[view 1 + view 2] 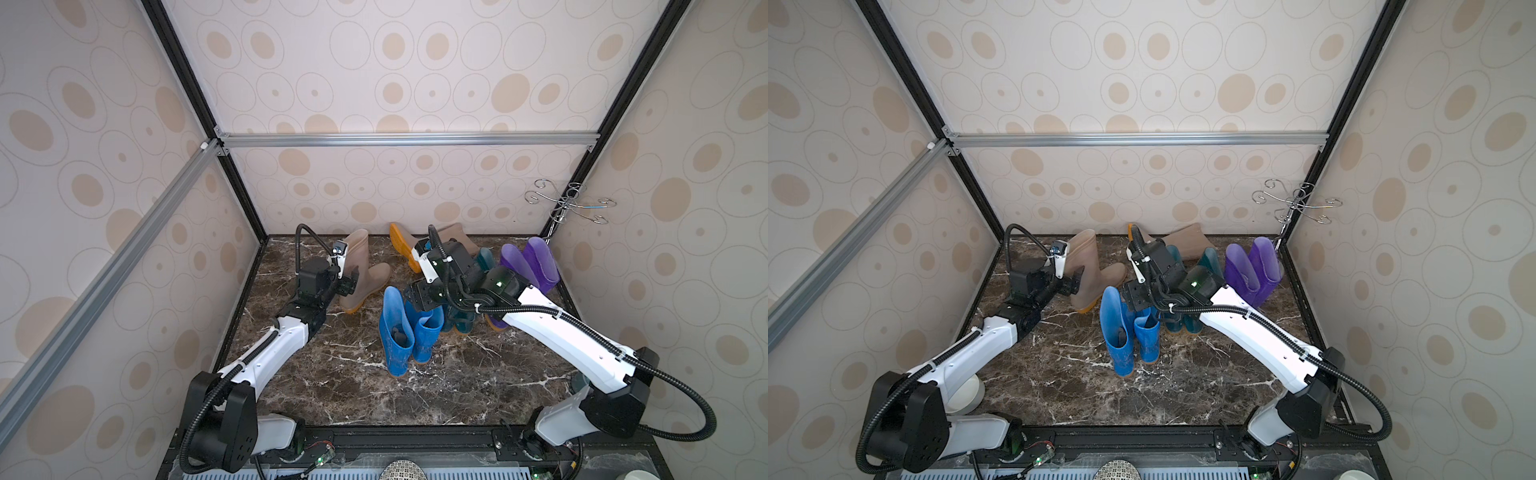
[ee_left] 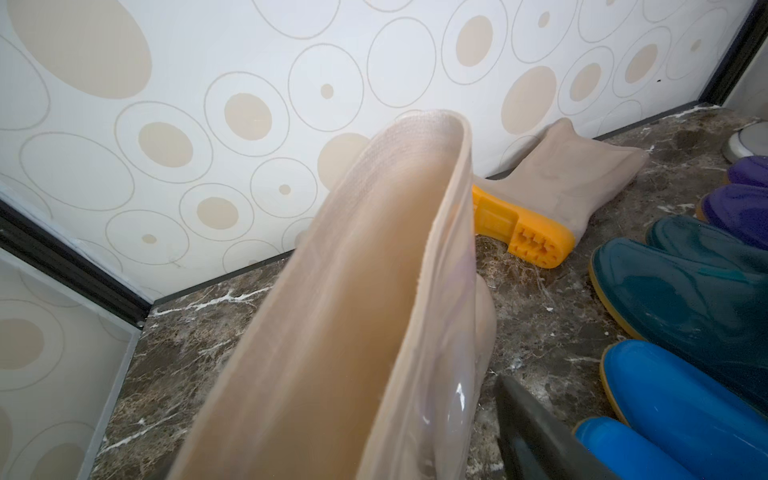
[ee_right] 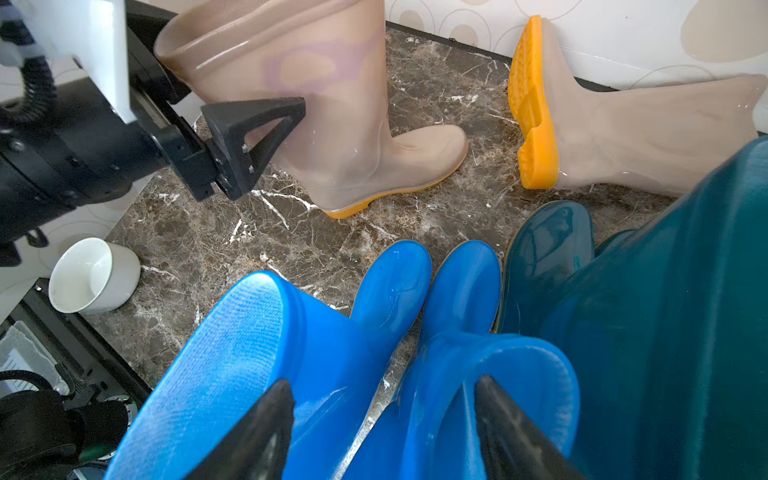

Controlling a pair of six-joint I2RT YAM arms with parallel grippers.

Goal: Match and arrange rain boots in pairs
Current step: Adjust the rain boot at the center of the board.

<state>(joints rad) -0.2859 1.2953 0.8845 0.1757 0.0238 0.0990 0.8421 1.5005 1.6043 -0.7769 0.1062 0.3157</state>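
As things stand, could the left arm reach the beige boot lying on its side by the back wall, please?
Probably, but not straight on: the left gripper has its open jaws astride the upright beige boot, which stands between it and the fallen beige boot. Bare floor lies beyond.

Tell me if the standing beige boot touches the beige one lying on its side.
Apart: right wrist view shows bare marble floor between the standing beige boot and the lying beige boot.

Upright boot left, fallen boot behind (at wall)
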